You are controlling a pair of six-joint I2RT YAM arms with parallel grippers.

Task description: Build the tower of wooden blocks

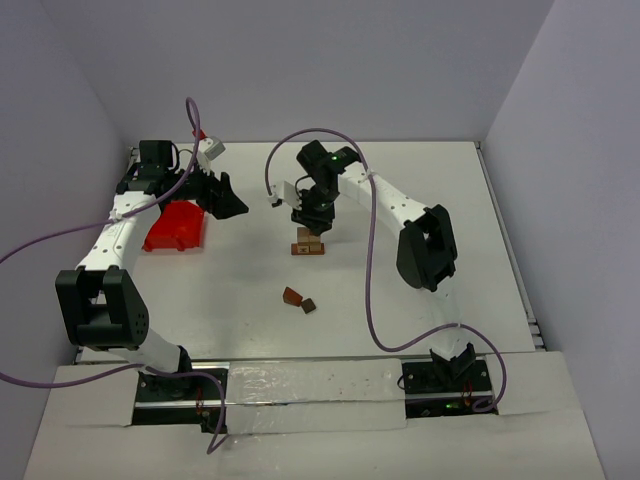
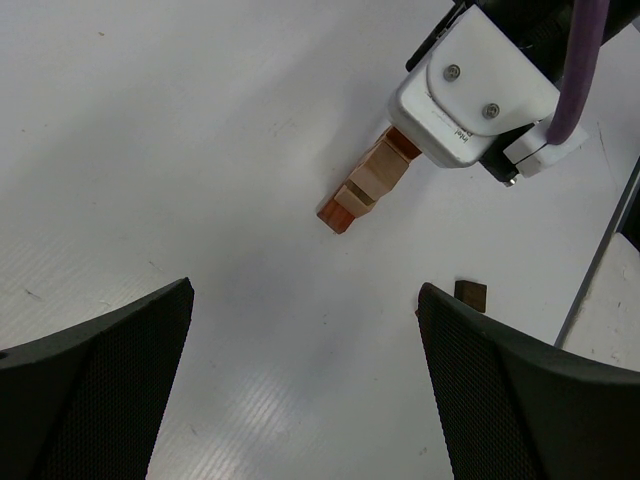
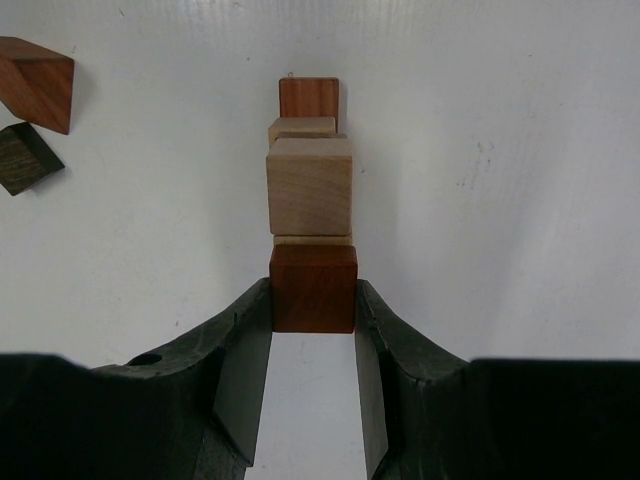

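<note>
The wood block tower [image 1: 308,243] stands mid-table as a short stack: a reddish bar [image 3: 309,98] at the base and tan blocks [image 3: 310,185] above it. My right gripper [image 3: 313,300] is shut on a reddish-brown block [image 3: 313,288] resting on top of the stack, one finger on each side face. From above, the right gripper [image 1: 311,222] hangs directly over the tower. My left gripper [image 2: 305,295] is open and holds nothing; it looks toward the tower [image 2: 366,185] from the left. Seen from overhead, the left gripper [image 1: 228,205] hovers beside the red bin.
Two loose wood blocks, a reddish one [image 1: 293,296] and a dark one [image 1: 309,306], lie in front of the tower, also seen as the reddish one [image 3: 35,82] and the dark one [image 3: 22,158]. A red plastic bin [image 1: 175,228] sits at the left.
</note>
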